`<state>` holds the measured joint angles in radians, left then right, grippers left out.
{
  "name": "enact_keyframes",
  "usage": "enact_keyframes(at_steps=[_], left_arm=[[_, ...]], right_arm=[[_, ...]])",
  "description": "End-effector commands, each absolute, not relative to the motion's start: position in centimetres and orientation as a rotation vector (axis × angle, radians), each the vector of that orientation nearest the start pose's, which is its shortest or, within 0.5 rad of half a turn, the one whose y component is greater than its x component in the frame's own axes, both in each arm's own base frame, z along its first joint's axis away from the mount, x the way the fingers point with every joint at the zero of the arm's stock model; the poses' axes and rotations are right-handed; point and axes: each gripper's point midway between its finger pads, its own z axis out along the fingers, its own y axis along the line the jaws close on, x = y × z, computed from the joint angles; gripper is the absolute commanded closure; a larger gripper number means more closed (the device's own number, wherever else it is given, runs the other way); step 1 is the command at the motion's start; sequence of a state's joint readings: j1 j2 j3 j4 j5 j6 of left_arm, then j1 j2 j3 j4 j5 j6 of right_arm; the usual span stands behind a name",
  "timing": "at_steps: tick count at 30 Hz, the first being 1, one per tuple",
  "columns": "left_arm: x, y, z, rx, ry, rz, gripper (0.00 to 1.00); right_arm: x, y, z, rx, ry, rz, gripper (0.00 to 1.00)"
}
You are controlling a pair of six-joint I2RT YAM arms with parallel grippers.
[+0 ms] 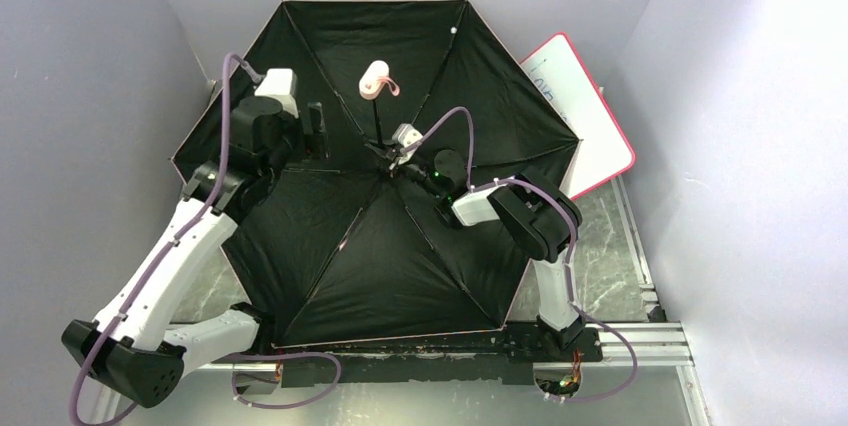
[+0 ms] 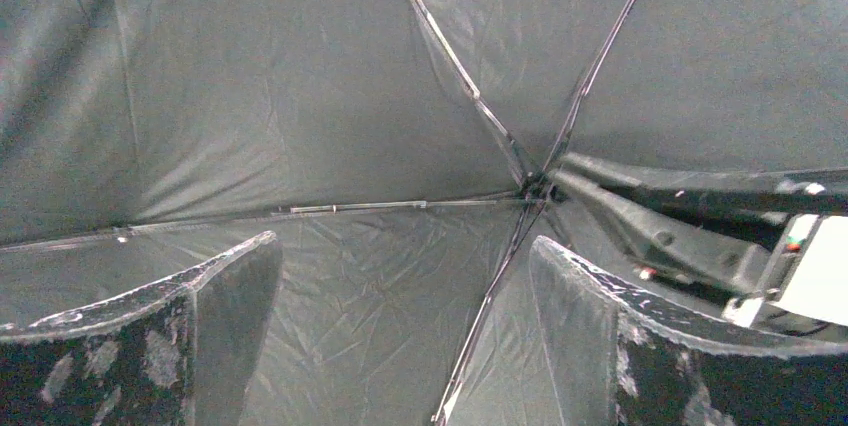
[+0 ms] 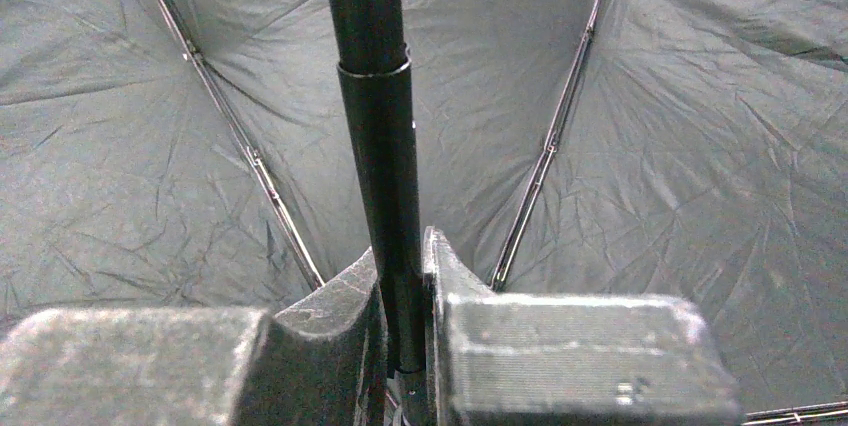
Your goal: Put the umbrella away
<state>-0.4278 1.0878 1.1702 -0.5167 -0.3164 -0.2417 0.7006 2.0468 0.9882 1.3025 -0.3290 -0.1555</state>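
A: Whereabouts of umbrella (image 1: 380, 236)?
B: Spread wide open on table (image 1: 610, 236), upside down: black side up, w/ pale pink only as thin line along rim. Covering most of table's middle.
A: Shaft and handle?
B: Thin black shaft (image 1: 378, 118) standing up from centre hub (image 2: 535, 186); pink handle (image 1: 374, 78) w/ strap at its far end, well clear of fabric.
A: State of right fingers (image 3: 446, 276)?
B: Clenched on shaft, low down, just above hub. Pressed against both sides of thicker lower tube, plain in right wrist view. Ribs (image 3: 255, 161) fanning out over black fabric behind.
A: And left fingers (image 2: 235, 291)?
B: Spread wide, grasping nothing. Hanging over black fabric left of hub, w/ one rib crossing gap between them in left wrist view. Not touching fabric.
A: Anything else nearby?
B: Pink-framed whiteboard (image 1: 590, 116) at rear right, its left edge behind canopy's tip. Flat or propped — can't tell. Right arm (image 2: 700, 191) visible at right of left wrist view, reaching in to hub.
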Motion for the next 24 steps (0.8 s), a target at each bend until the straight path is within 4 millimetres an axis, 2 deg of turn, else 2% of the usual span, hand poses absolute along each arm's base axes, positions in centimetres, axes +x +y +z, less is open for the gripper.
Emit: enact_keyframes(at_steps=[1,5,9,12,14,17,19,22,24], left_arm=[[32.5,-9.6,36.6,0.015,1.827,-0.147,0.04],[31.7,-9.5,41.2,0.025,1.748,-0.176,0.03],[30.0,-8.1,47.0,-0.007,1.635,-0.172,0.03],[28.3,-9.2,50.6,0.041,1.561,-0.281,0.03],[27.2,-10.2,52.1,0.093,1.53,-0.352,0.03],[26.1,-11.6,53.1,0.156,1.496,-0.436,0.03],[25.5,-13.4,53.2,0.246,1.483,-0.51,0.03],[24.2,-16.9,52.3,0.428,1.466,-0.654,0.03],[24.2,-18.3,51.0,0.481,1.491,-0.7,0.03]], right_arm=[[39.5,38.6,24.8,-0.784,0.875,0.541,1.0],[38.8,38.0,29.0,-0.825,0.729,0.417,1.0],[38.1,37.8,32.9,-0.902,0.608,0.296,1.0],[38.2,38.4,34.8,-1.002,0.562,0.215,1.0],[38.0,38.4,35.6,-1.047,0.525,0.15,1.0],[37.3,37.8,37.5,-1.063,0.441,0.043,1.0],[37.2,37.8,37.7,-1.117,0.39,-0.067,1.0],[37.9,38.0,37.8,-1.187,0.34,-0.271,1.0],[38.1,37.9,38.3,-1.197,0.302,-0.372,1.0]])
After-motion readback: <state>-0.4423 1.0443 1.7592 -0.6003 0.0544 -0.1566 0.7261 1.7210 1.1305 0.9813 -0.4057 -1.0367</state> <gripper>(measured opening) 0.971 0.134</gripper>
